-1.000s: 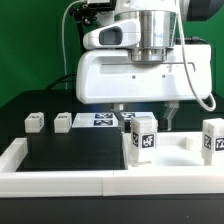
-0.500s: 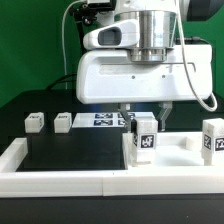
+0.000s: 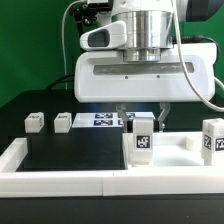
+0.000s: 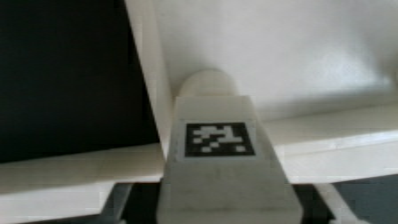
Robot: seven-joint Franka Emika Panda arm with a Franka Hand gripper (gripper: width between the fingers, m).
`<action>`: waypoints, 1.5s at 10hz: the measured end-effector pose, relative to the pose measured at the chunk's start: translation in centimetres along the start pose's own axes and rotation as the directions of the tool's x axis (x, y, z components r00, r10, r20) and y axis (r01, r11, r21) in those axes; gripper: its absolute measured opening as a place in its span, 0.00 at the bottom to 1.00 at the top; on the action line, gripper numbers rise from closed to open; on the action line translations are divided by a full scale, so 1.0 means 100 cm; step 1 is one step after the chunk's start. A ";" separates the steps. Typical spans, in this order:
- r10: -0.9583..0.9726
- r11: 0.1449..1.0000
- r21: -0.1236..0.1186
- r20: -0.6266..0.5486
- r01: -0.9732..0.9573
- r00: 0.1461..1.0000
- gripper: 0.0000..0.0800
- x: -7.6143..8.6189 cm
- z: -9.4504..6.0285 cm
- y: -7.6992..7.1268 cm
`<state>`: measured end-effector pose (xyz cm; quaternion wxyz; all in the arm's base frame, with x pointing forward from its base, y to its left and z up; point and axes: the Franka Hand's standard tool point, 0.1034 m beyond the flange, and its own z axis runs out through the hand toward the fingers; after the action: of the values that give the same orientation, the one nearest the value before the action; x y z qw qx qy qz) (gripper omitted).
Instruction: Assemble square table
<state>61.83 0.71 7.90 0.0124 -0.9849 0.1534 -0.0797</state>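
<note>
Plain green backdrop (image 3: 30, 40), black tabletop (image 3: 70, 150), white border rail (image 3: 60, 182) along front edge
</note>
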 end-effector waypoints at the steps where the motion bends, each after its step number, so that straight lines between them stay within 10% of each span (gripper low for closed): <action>1: 0.090 0.996 -0.001 0.000 -0.090 0.996 0.36 0.000 0.000 0.000; 11: 0.775 0.631 -0.011 -0.009 -0.776 0.631 0.37 -0.002 0.002 0.002; 13: 0.728 0.686 -0.012 -0.009 -0.728 0.686 0.74 -0.001 0.001 0.003; 15: 0.589 0.808 -0.015 -0.008 -0.589 0.808 0.80 -0.002 0.002 0.001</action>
<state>61.63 0.71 7.70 0.0281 -0.8888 0.4517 -0.0719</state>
